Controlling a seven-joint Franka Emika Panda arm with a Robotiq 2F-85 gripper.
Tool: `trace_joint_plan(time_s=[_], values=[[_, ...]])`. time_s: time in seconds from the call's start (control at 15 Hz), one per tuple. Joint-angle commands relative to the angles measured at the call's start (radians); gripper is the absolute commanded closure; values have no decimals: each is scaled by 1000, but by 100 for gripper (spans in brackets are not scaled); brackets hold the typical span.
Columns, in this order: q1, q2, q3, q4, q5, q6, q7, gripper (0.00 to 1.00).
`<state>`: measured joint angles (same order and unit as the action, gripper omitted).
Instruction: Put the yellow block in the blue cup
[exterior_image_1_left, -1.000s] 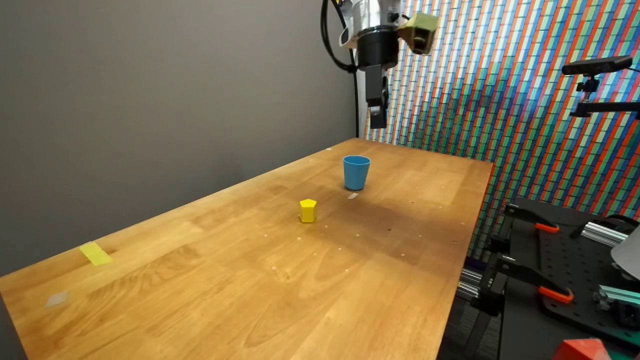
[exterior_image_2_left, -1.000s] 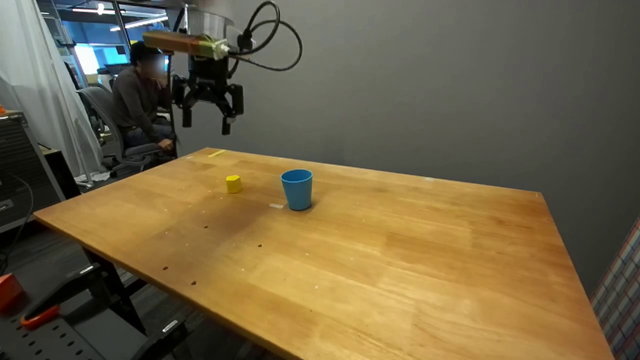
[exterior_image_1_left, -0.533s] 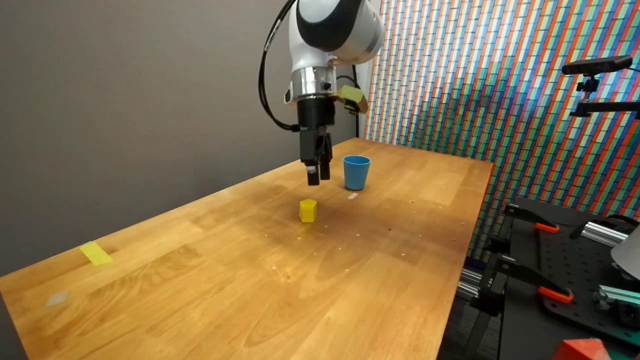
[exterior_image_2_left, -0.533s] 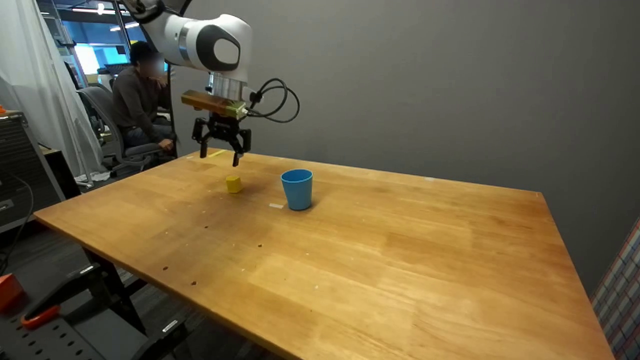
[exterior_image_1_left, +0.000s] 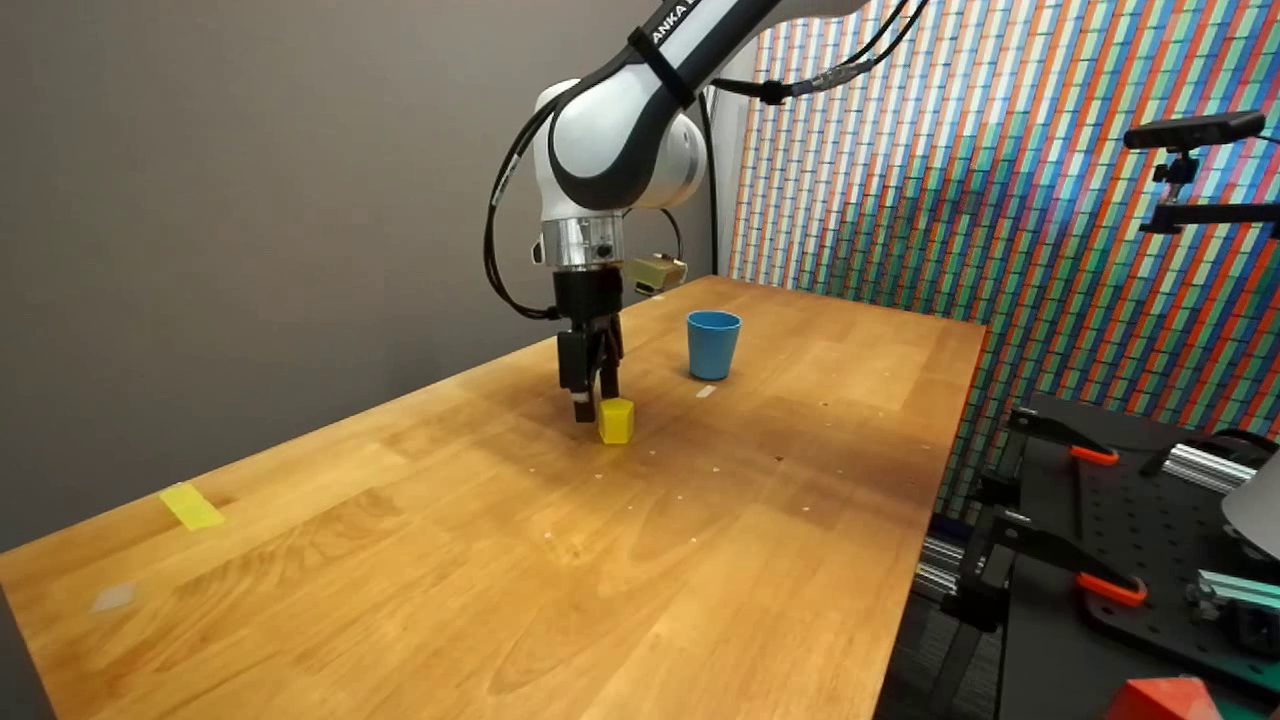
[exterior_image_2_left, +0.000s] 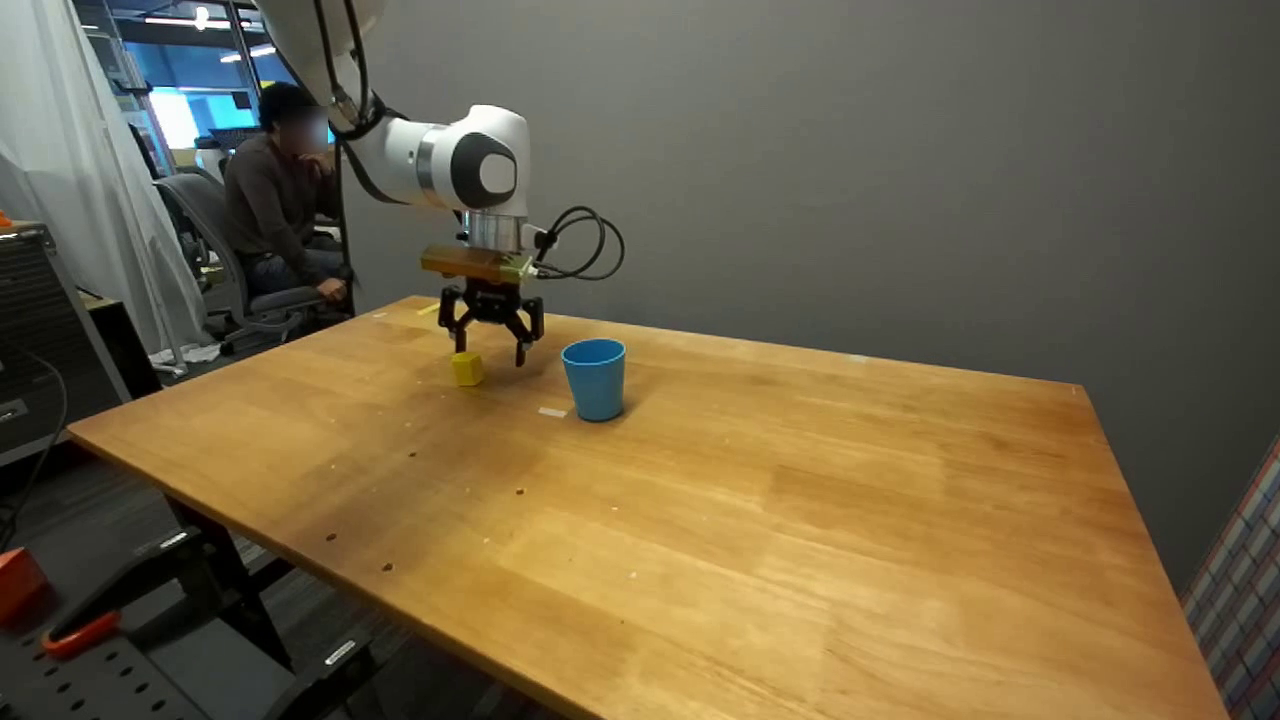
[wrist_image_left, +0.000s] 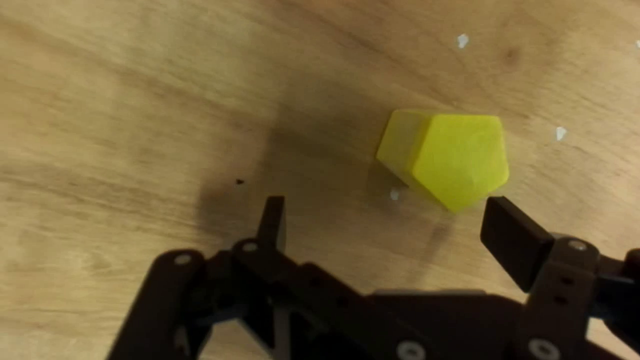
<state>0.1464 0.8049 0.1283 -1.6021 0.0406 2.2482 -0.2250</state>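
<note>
The yellow block (exterior_image_1_left: 617, 422) is a small chunky five-sided piece standing on the wooden table; it also shows in an exterior view (exterior_image_2_left: 467, 369) and in the wrist view (wrist_image_left: 462, 155). My gripper (exterior_image_1_left: 597, 402) is open and empty, low over the table beside the block. In an exterior view its fingers (exterior_image_2_left: 490, 356) straddle a spot off to the block's side, toward the cup. In the wrist view the jaws (wrist_image_left: 385, 212) are spread wide, with the block ahead of the right finger, not between the fingers. The blue cup (exterior_image_1_left: 712, 348) stands upright; it also shows here (exterior_image_2_left: 595, 382), but not in the wrist view.
The wooden table (exterior_image_1_left: 500, 570) runs along a grey wall. Flat yellow tape (exterior_image_1_left: 192, 507) lies near its edge by the wall. A pale scrap (exterior_image_2_left: 552, 411) lies by the cup. A black side bench with clamps (exterior_image_1_left: 1110, 590) stands beside the table. A person (exterior_image_2_left: 285, 190) sits beyond.
The arm has come down from high above the table to low beside the yellow block, shifting toward the cup in an exterior view. The fingers stay open. Block and cup have not moved.
</note>
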Motion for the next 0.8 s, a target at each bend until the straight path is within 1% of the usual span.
trace_joint_plan(time_s=[0.0,0.33,0.47,0.53,0.6,0.73], values=[[9,39,-8,65,-30,-25,58,0],[3,6,11,26,5,-97,134,0],[6,-2,12,11,7,-90,163,0],[12,-4,8,6,-2,-86,175,25],[17,-3,5,5,-7,-85,185,25],[20,-9,3,-2,-8,-87,203,41]])
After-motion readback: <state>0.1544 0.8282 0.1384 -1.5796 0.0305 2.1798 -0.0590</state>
